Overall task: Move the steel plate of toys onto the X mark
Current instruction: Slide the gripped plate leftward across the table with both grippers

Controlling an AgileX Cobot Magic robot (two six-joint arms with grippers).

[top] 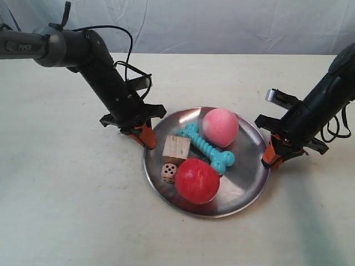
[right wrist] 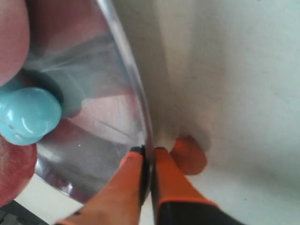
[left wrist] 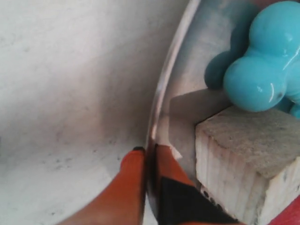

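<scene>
The steel plate (top: 238,197) lies in the middle of the pale tabletop (top: 66,210), between the two arms. Whether it rests flat or is raised a little, the views do not settle.

Nearest on the plate is the red ball (top: 197,180). The small wooden die (top: 168,172) is just beside it, dark pips showing. Behind the die stands the plain wooden cube (top: 176,149). The ridged turquoise bone (top: 209,147) runs slantwise across the middle, one end by the cube and the other by the red ball. The pink ball (top: 220,127) sits farthest back, touching the bone.

The left gripper (left wrist: 149,154) has its orange jaws closed on the plate's rim close to the cube, one jaw inside the rim and one outside. The right gripper (right wrist: 147,152) pinches the opposite rim the same way, near the bone's rounded end. Beyond hangs a white cloth backdrop (top: 222,22).
</scene>
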